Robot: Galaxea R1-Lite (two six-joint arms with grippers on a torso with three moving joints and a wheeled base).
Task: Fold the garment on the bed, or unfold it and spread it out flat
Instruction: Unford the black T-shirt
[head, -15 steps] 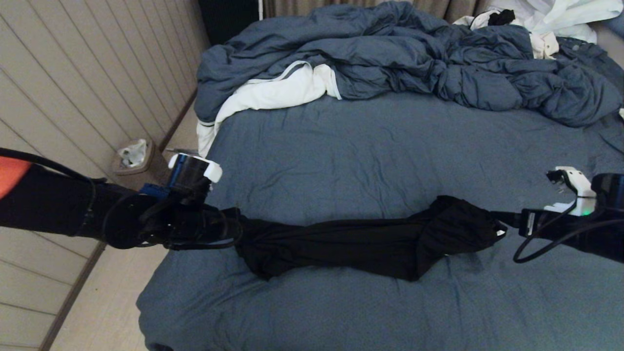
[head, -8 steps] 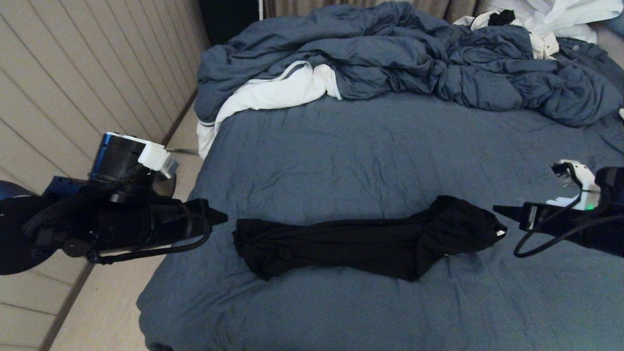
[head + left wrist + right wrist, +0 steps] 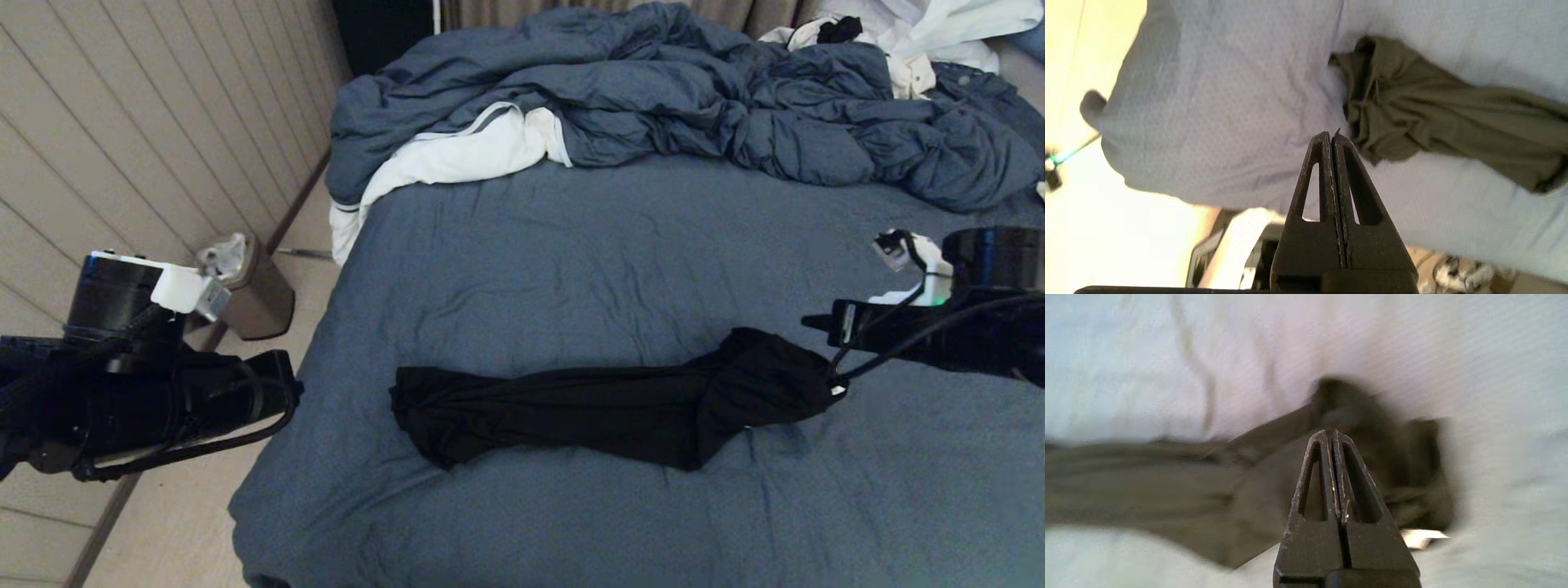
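Observation:
The black garment (image 3: 612,404) lies bunched into a long narrow roll across the near part of the bed (image 3: 620,253), its print hidden. The same garment (image 3: 1437,110) shows in the left wrist view and again as the garment (image 3: 1167,490) in the right wrist view. My left gripper (image 3: 295,384) hangs off the bed's left edge, shut and empty, well clear of the roll's left end. My right gripper (image 3: 808,320) hovers just above the roll's right end, shut with nothing in it. Seen from its own wrist, the left gripper (image 3: 1331,134) is pressed together, and the right gripper (image 3: 1330,433) likewise.
A rumpled blue duvet (image 3: 694,106) with white lining fills the far side of the bed. White clothes (image 3: 931,33) lie at the far right. A brown bin (image 3: 249,286) stands on the floor by the panelled wall (image 3: 122,147), left of the bed.
My left gripper closed and drew back left, off the bed. My right gripper closed and rose slightly. The garment stayed put.

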